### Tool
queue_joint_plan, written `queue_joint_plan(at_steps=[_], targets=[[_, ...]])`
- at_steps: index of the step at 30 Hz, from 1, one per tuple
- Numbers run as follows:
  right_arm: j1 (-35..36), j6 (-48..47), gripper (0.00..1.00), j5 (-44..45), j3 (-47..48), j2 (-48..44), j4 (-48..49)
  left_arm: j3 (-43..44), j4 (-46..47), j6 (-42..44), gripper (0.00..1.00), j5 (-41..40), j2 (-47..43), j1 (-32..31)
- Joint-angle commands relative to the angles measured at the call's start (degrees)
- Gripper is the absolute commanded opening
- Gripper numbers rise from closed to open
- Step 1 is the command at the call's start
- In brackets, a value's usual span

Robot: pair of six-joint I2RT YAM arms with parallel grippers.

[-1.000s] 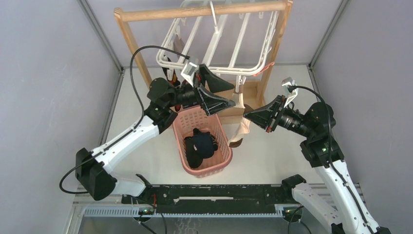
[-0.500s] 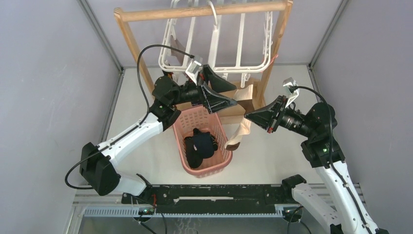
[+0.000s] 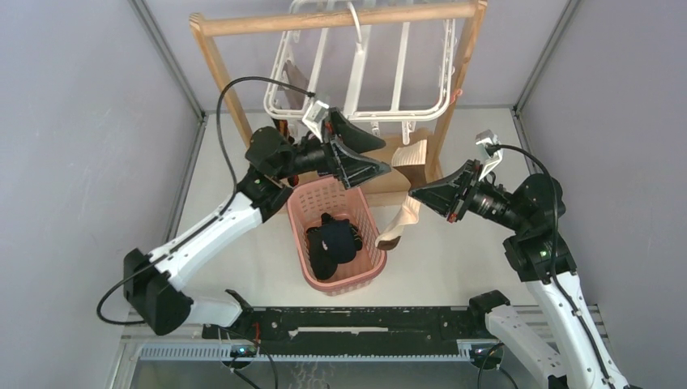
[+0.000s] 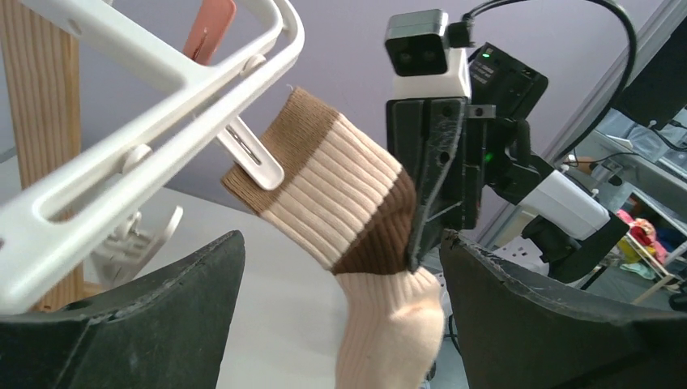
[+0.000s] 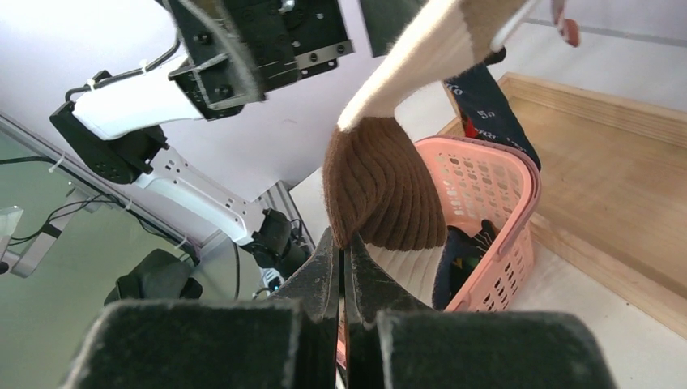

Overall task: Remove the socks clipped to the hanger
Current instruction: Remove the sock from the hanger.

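Observation:
A brown-and-cream banded sock (image 3: 403, 219) hangs by its cuff from a clip on the white hanger (image 3: 356, 112). The hanger hangs from the wooden rack. My right gripper (image 3: 414, 194) is shut on the sock at a brown band; the right wrist view shows the fabric (image 5: 381, 194) pinched at the fingertips (image 5: 344, 243). My left gripper (image 3: 387, 158) is open just under the hanger's front rail. In its wrist view the sock (image 4: 340, 203) hangs between the jaws without touching them. A dark sock (image 3: 279, 126) hangs at the hanger's left corner.
A pink basket (image 3: 356, 284) with dark socks (image 3: 332, 243) in it stands on the table below the left gripper. The wooden rack (image 3: 324, 18) and its base board (image 5: 599, 138) stand behind. Grey walls close in both sides.
The hanger has swung back from its forward tilt. My left gripper moved slightly left and back. My right gripper shifted slightly right, still holding the sock.

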Motion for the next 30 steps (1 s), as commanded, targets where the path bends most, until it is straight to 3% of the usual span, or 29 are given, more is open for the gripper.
queue_joint_plan(at_steps=[1,9,17,30], targets=[[-0.45,2.94,0.00,-0.10,0.67,-0.25,5.11,-1.81,-7.44,6.59,0.94,-3.38,-8.11,-1.98],[-0.21,11.55,0.00,-1.39,-2.77,1.35,16.94,-9.28,-12.54,10.09,0.94,-9.16,-17.36,-4.54],[3.78,19.75,0.00,-0.36,-4.77,5.08,28.64,-14.67,-13.58,11.39,0.95,-12.96,-18.98,-7.88],[10.46,20.76,0.00,3.72,-4.73,8.15,32.54,-18.84,-12.72,12.04,0.95,-15.98,-18.36,-11.49]])
